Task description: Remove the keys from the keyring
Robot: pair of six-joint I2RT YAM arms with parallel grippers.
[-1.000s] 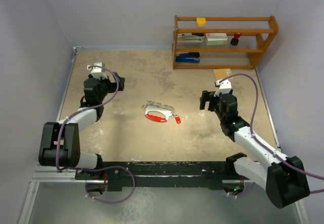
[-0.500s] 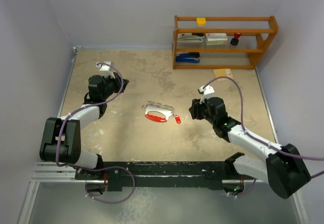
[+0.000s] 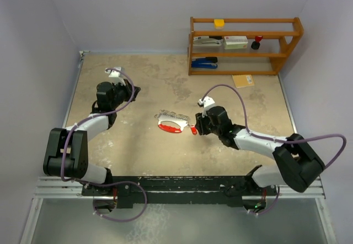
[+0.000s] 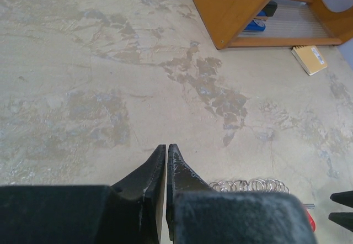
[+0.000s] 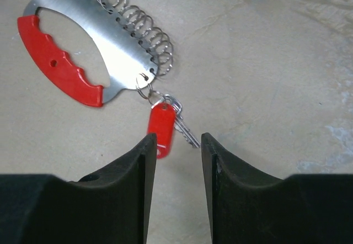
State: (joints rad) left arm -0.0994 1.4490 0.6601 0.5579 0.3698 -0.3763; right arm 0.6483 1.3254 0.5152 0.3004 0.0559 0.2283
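The keyring (image 3: pixel 172 125) is a steel crescent plate (image 5: pixel 105 42) with a red grip and a row of small wire rings, lying flat mid-table. The keys (image 5: pixel 185 131), a small silvery key with a red tag (image 5: pixel 161 123), hang from its right tip and rest on the table. My right gripper (image 5: pixel 176 139) hovers just short of them, open, its fingers a narrow gap apart with nothing between them; in the top view the right gripper (image 3: pixel 197 127) sits beside the red tag. My left gripper (image 4: pixel 165 147) is shut on nothing, off to the left (image 3: pixel 132 91); the wire rings (image 4: pixel 251 185) show beyond it.
A wooden shelf (image 3: pixel 245 45) stands at the back right, holding a blue stapler, boxes, a yellow block and a dark red-topped knob. A tan notepad (image 3: pixel 244 80) lies on the table in front of it. Walls close in on the left, back and right sides.
The right arm has swung left across the table to the keys, its jaws narrowing. The left gripper has gone from open to shut and shifted slightly.
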